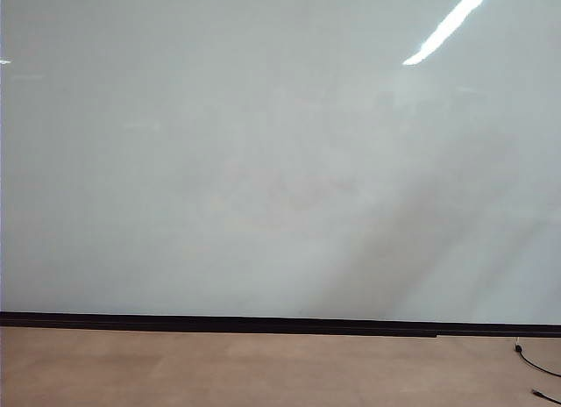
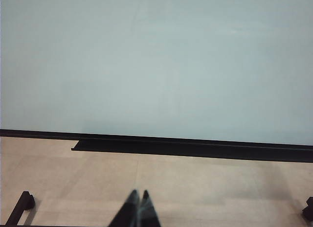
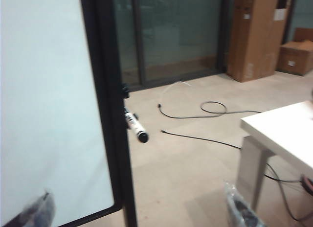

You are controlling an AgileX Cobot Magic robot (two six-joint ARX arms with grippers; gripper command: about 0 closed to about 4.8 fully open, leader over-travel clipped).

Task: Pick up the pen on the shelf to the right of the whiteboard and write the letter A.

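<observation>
White pen [image 3: 135, 126] beyond right hand [image 3: 142, 215]

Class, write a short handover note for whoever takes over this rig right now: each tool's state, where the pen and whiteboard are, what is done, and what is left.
Left tool: shut, empty, low in front of the whiteboard.
Right tool: open, empty, off the board's right edge, facing the pen.
Pen: against the board's black side frame, not gripped.
Done: nothing visible; the board is blank, no letter A.
Left: reach and grasp the pen, bring it to the board, write the A.
</observation>
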